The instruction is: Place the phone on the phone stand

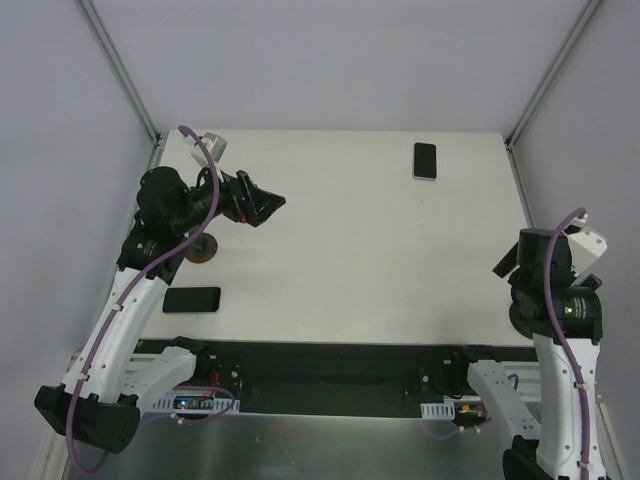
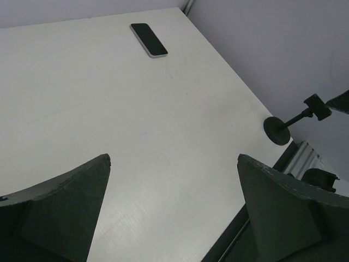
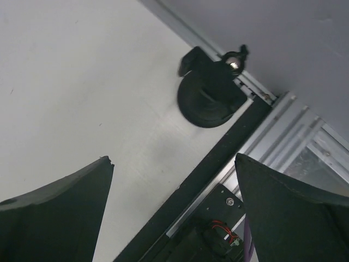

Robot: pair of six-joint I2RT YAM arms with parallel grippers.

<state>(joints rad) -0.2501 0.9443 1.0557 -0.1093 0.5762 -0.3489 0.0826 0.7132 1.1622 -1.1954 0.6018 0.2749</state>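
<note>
You have bare table [image 1: 360, 260] across the whole middle, from the near edge to the far wall; a hand can cross there unhindered. At far right the phone [image 1: 425, 160] lies flat and low, with open table on its near and left sides. At near left a second phone [image 1: 191, 299] lies flat just beside the left arm [image 1: 125, 310], and a brown round disc [image 1: 205, 248] sits under that arm, so approach there is cramped. The phone stand [image 3: 210, 93] rises at the right near corner, close to the table edge and the black rail [image 3: 191, 180], below the right fingers [image 3: 54, 213], which are spread wide. The left fingers [image 2: 65, 207], also spread wide, hang over bare table. Side walls [image 1: 60, 150] and corner posts [image 1: 121, 70] bound the room.
</note>
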